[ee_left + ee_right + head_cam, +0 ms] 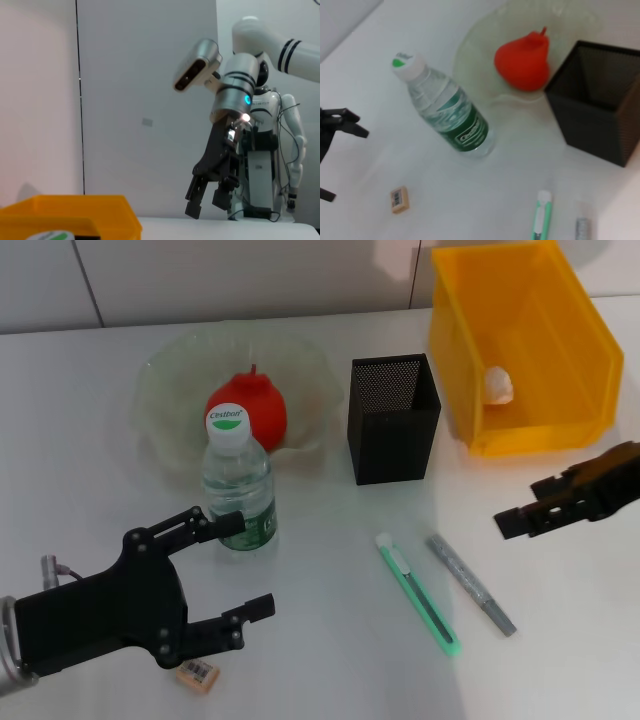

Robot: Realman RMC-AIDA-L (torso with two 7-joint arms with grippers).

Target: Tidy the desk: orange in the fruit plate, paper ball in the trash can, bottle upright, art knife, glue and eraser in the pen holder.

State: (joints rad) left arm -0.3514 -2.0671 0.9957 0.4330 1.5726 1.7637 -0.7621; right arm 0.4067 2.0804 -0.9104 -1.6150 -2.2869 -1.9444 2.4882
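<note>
A water bottle (240, 480) stands upright in front of the glass fruit plate (165, 390), which holds a red pear-shaped fruit (250, 410). The paper ball (498, 385) lies in the yellow bin (560, 430). A green art knife (418, 592) and a grey glue stick (471, 583) lie in front of the black mesh pen holder (393, 418). The eraser (198, 674) lies under my left gripper (245, 565), which is open and empty just near of the bottle. My right gripper (520, 515) is open and empty, hovering right of the glue stick.
The right wrist view shows the bottle (447, 112), the fruit (522, 60), the pen holder (600, 100), the eraser (400, 198) and the knife (540, 215). The left wrist view shows the right gripper (207, 202) above the table and the bin (70, 215).
</note>
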